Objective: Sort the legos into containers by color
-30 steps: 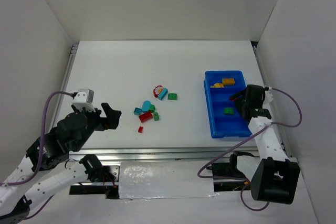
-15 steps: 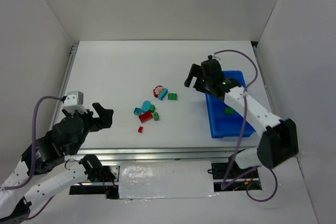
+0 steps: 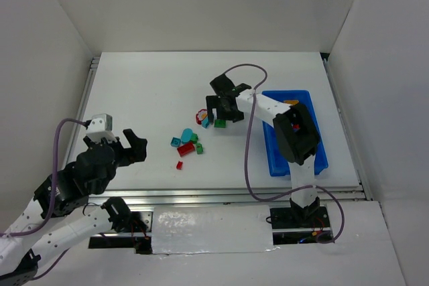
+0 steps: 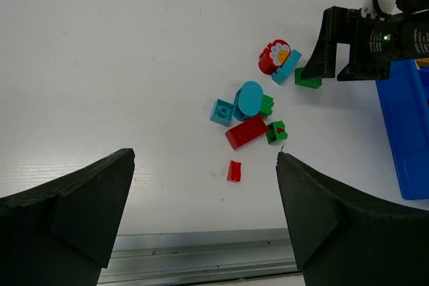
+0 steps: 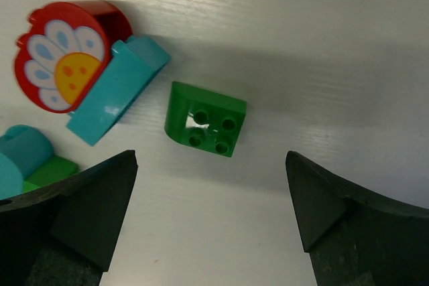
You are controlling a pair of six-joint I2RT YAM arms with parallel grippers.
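The legos lie in a loose cluster mid-table: a red flower piece (image 3: 200, 116), a cyan brick (image 3: 208, 120), a green brick (image 3: 220, 124), a cyan rounded piece (image 3: 186, 135), a red brick (image 3: 186, 149) and a tiny red piece (image 3: 179, 164). My right gripper (image 3: 219, 114) is open and empty just above the green brick (image 5: 206, 127), which sits just ahead of the gap between its fingers (image 5: 210, 160). My left gripper (image 3: 134, 147) is open and empty, left of the cluster (image 4: 204, 155). The blue tray (image 3: 269, 132) stands at the right, mostly covered by my right arm.
The left wrist view shows the small red piece (image 4: 233, 171) nearest, then the red brick (image 4: 247, 130) and two small green bricks (image 4: 275, 132). The table's metal front rail (image 4: 201, 259) runs below. White walls enclose the table.
My right arm has swung from over the blue tray leftward to the cluster, and its open gripper now hangs over the green brick. My left gripper shifted only slightly.
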